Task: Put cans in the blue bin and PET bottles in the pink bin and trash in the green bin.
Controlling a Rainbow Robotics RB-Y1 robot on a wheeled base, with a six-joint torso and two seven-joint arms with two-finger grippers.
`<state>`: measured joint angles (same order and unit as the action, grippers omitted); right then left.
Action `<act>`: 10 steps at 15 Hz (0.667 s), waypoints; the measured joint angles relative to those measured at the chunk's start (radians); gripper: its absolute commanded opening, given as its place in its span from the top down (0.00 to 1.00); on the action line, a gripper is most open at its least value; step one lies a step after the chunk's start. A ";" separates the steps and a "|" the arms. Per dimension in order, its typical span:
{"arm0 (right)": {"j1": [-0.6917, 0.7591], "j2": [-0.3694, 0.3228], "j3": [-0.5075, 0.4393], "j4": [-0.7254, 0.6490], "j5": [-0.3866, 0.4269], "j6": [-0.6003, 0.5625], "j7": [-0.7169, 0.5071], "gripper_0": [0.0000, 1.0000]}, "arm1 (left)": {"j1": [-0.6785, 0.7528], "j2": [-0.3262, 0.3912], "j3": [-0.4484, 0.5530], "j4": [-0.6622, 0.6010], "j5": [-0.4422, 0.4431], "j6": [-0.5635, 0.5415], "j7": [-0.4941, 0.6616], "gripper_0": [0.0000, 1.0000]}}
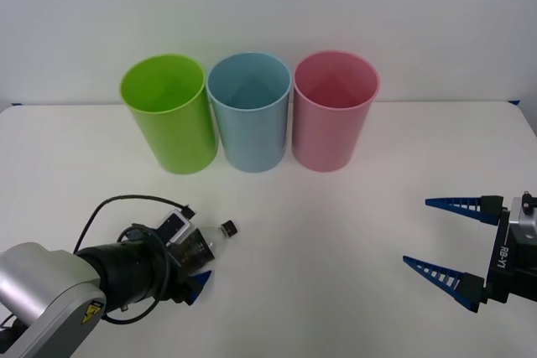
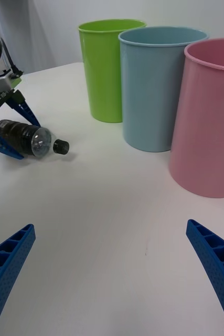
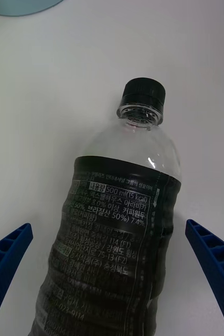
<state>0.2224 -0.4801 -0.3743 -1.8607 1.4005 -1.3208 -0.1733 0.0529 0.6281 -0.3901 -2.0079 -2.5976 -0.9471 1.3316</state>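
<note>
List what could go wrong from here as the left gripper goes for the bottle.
1. The bottle lies on its side between the open fingers of the left gripper; being round, it may roll or squirt out as they close.
2. The pink bin stands farthest from the left arm, past the green bin and blue bin, all close together, so a carry across could knock one or drop in the wrong one.
3. The right gripper hovers open nearby; crossing paths might collide.

Left hand (image 1: 195, 278) low, fingers apparently spread; right hand (image 1: 443, 236) open, hovering right.
</note>
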 measured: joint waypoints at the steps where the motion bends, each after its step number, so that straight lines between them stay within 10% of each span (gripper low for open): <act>1: 0.000 0.000 0.000 0.000 0.000 0.000 0.000 0.00 | -0.010 -0.007 -0.007 0.012 -0.003 0.001 0.000 0.00; 6: 0.000 0.000 0.000 0.000 0.000 0.000 0.000 0.00 | -0.053 -0.040 -0.029 0.079 -0.025 0.001 -0.001 0.00; 7: 0.000 0.000 0.000 0.000 0.000 0.000 0.000 0.00 | -0.056 -0.042 -0.032 0.088 -0.029 0.001 -0.001 0.64; 8: 0.000 0.000 0.000 0.000 0.000 0.000 0.000 0.00 | -0.057 -0.043 -0.037 0.094 -0.033 0.001 0.000 1.00; 10: 0.000 0.000 0.000 0.000 0.000 0.000 0.000 0.00 | -0.058 -0.043 -0.047 0.096 -0.038 0.007 0.000 1.00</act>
<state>0.2224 -0.4801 -0.3743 -1.8607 1.4005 -1.3208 -0.1733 -0.0047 0.5847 -0.4370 -1.9118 -2.6353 -0.9398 1.3315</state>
